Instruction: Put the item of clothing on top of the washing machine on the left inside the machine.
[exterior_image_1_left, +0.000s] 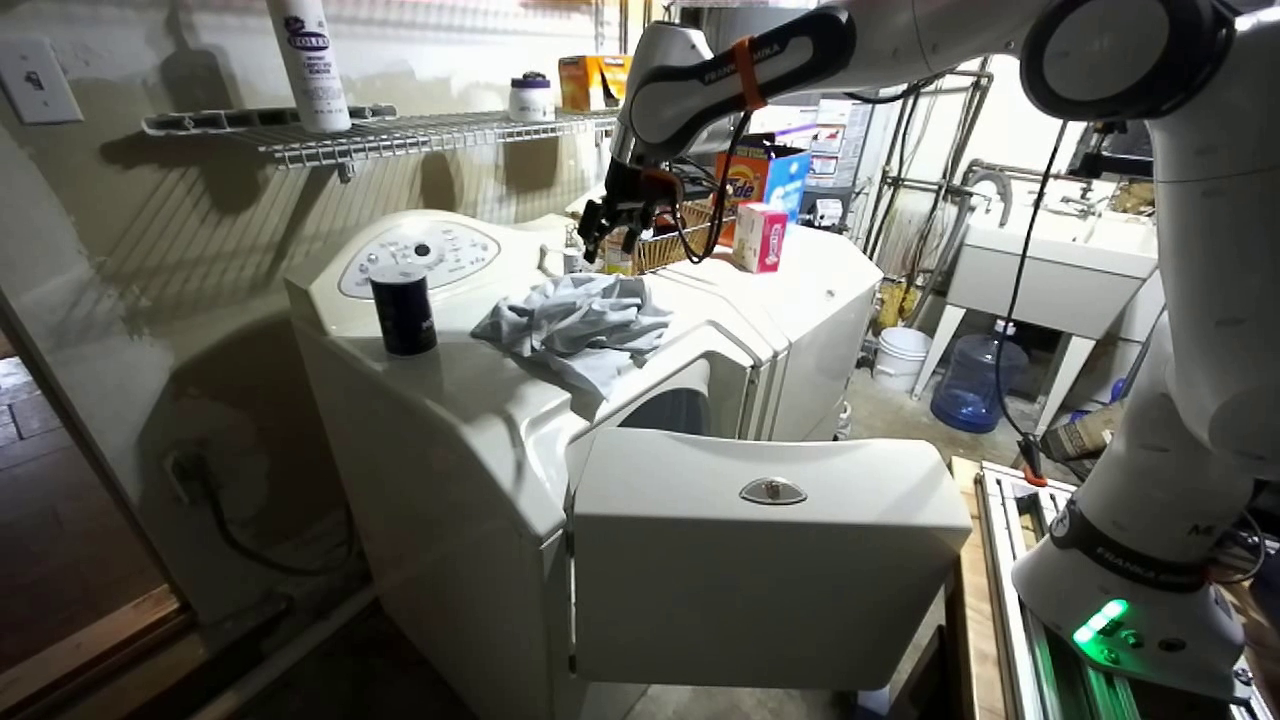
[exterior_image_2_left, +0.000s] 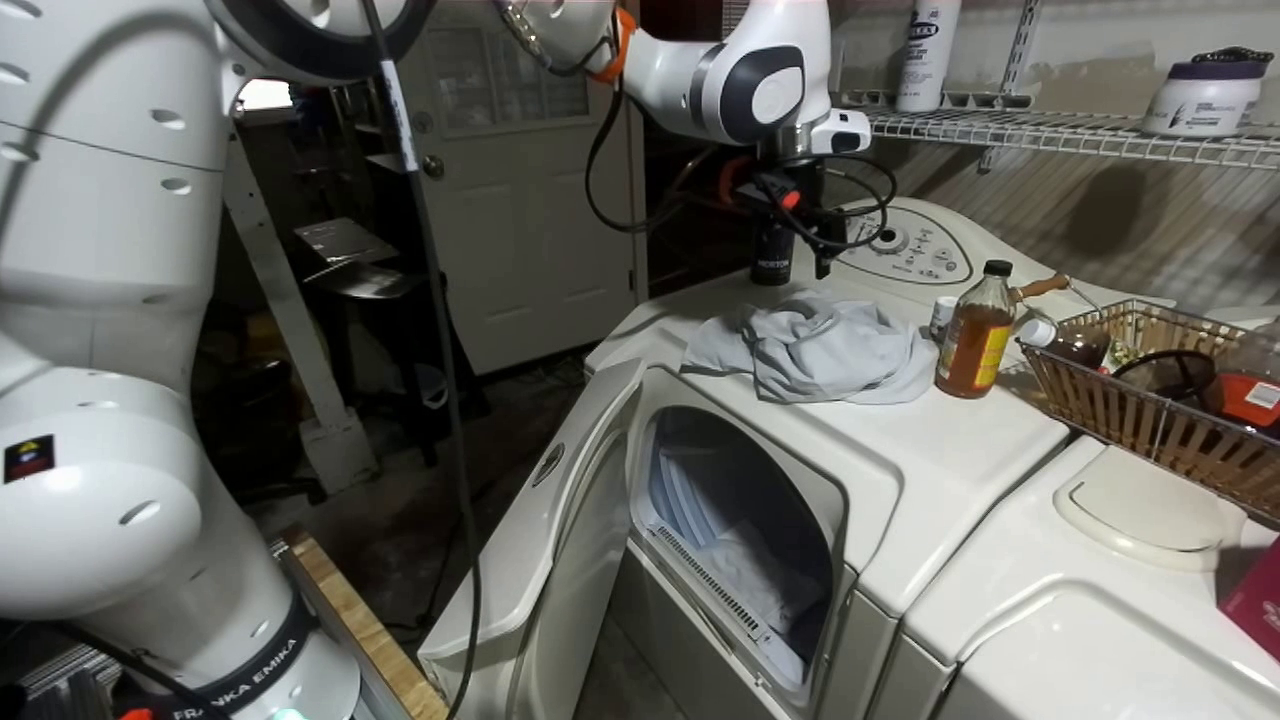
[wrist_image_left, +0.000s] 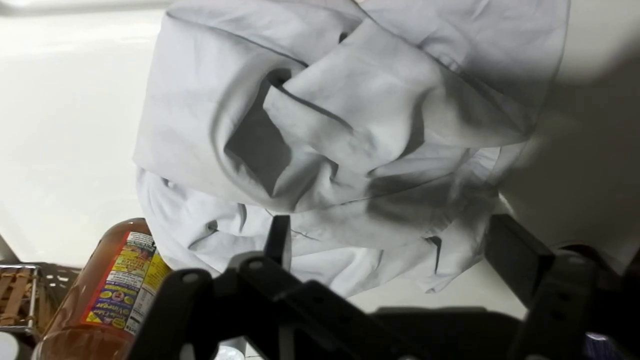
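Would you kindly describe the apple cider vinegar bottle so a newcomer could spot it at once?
Find the cream-white washing machine with its door open. On its top, between the crumpled gray garment and the slatted basket, stands the amber vinegar bottle. Its dark cap sets it apart from the white-capped bottle in the basket.

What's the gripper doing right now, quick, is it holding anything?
Gripper: open, holding nothing, with the crumpled gray cloth below it.

The wrist view's top edge crops the cloth (wrist_image_left: 340, 140) (perhaps only slightly).
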